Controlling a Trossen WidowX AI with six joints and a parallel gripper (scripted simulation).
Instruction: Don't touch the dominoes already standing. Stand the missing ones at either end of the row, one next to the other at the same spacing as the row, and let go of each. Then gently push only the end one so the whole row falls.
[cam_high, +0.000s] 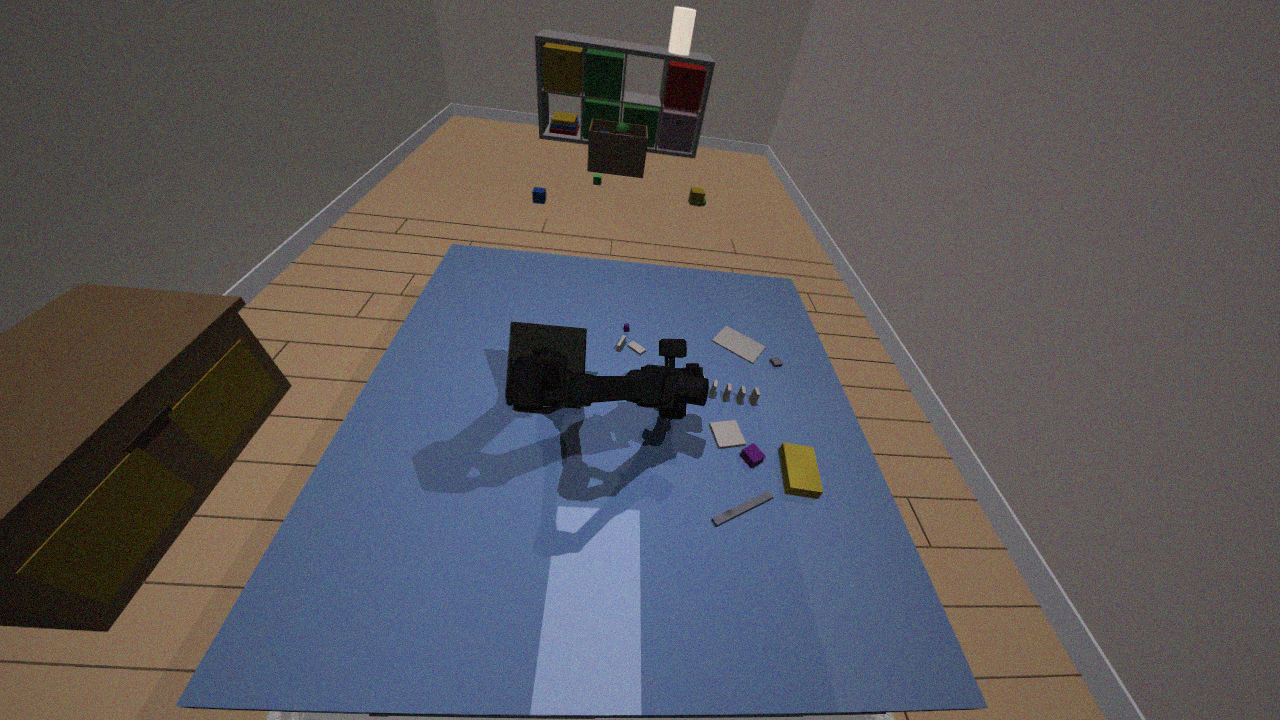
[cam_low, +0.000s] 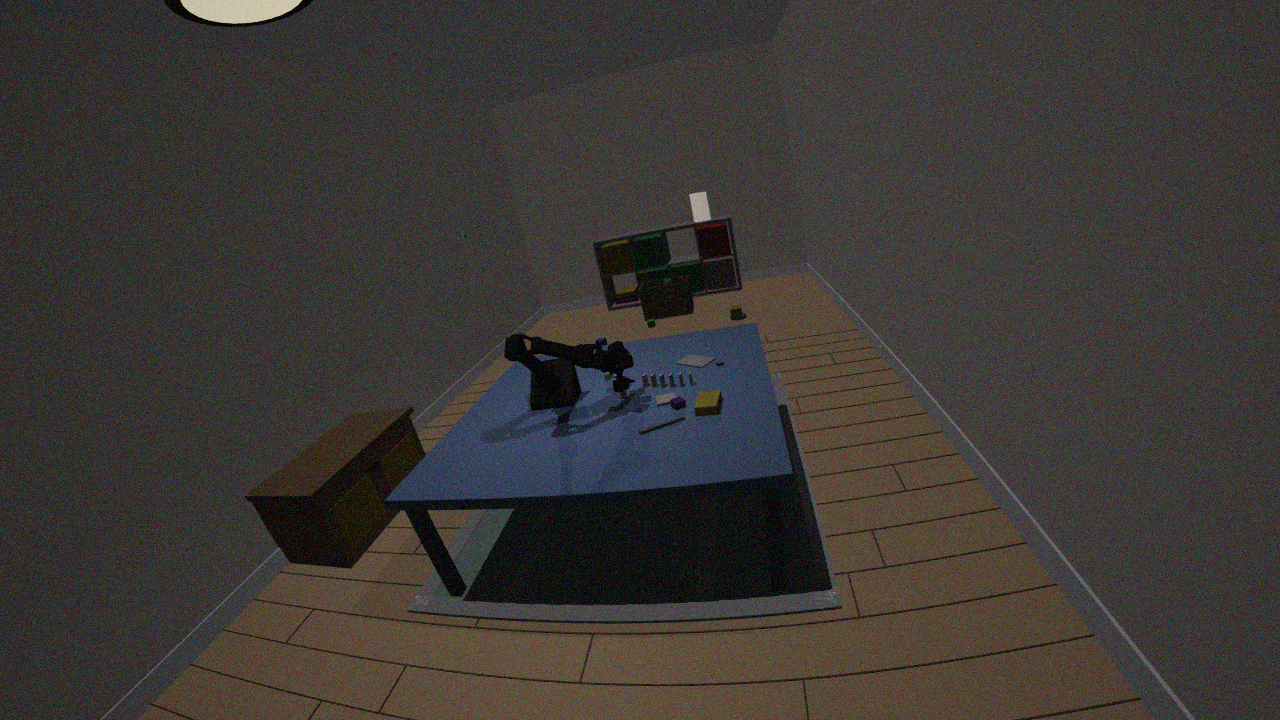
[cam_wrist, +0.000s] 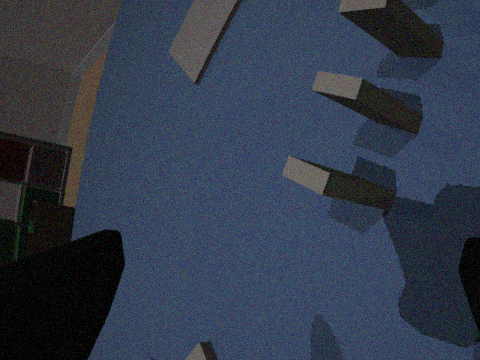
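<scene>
A row of pale upright dominoes (cam_high: 741, 394) (cam_low: 663, 380) (cam_wrist: 342, 185) stands on the blue table; in the top view the arm hides part of its left end. My gripper (cam_low: 624, 386) (cam_wrist: 298, 256) is open and empty, pointing down just left of the row's near end. In the wrist view its fingers are wide apart, with bare table between them. Another pale piece (cam_wrist: 200, 352) shows only its top at the bottom edge of the wrist view; whether it stands cannot be told. Two loose pale pieces, one lying flat (cam_high: 636, 347) and a narrow one (cam_high: 621, 342), are behind the arm.
A white panel (cam_high: 738, 343) (cam_wrist: 204, 37) and a small dark block (cam_high: 776, 361) lie behind the row. In front are a white square (cam_high: 727, 434), a purple block (cam_high: 752, 454), a yellow block (cam_high: 800, 470) and a grey bar (cam_high: 742, 508). A tiny purple cube (cam_high: 626, 327) is near the loose pieces.
</scene>
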